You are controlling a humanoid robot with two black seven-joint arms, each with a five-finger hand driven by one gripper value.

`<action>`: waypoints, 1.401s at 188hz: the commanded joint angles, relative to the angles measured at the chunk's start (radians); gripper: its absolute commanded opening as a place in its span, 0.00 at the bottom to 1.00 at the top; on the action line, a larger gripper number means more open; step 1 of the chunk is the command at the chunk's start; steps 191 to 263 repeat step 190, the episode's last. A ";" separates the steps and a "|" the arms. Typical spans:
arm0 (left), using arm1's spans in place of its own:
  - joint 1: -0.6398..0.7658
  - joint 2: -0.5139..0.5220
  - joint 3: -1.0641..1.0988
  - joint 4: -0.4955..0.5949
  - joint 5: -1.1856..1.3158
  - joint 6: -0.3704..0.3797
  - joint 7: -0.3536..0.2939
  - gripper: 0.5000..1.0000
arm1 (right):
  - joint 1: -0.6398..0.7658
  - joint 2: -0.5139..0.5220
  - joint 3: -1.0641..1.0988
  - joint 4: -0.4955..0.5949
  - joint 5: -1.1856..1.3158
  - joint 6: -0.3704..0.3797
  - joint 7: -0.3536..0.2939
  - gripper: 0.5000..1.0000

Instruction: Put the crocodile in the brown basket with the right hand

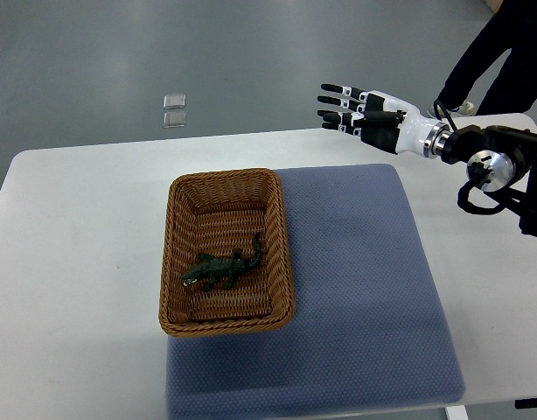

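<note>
- Top view: a white table [76,245] carries a blue mat [365,280] across its middle, reaching to the near edge.
- A brown basket [226,176] stands near the middle of the table, nearly all of it resting on the mat's left part.
- The crocodile [223,267] lies on the basket's floor, in the near half. It is set slantwise, head toward the near left corner and tail pointing to the far right wall.
- The right hand [373,118] hangs in the air over the far right part of the table, well apart from the basket. Its arm comes in from the right edge.
- Its fingers [338,90] are stretched out straight and a little spread, pointing left, and they hold nothing.
- The left arm does not show.
- A person in dark clothes [505,52] stands beyond the table's far right corner.
- Step in hand, as I judge it: the toy is already inside the basket and the hand is empty, so the placing looks done.
- The next move calls for little: draw the arm back toward the right edge, keeping it high enough to clear the table, with no need to touch the basket again.
</note>
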 commanded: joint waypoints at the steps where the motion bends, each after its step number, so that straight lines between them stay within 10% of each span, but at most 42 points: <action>1: 0.000 0.000 0.000 0.000 0.001 0.000 0.000 1.00 | -0.020 -0.001 0.000 -0.002 0.121 0.001 -0.029 0.85; 263: 0.000 0.000 -0.002 0.000 -0.001 0.000 -0.001 1.00 | -0.138 0.008 0.095 -0.071 0.223 -0.002 -0.069 0.85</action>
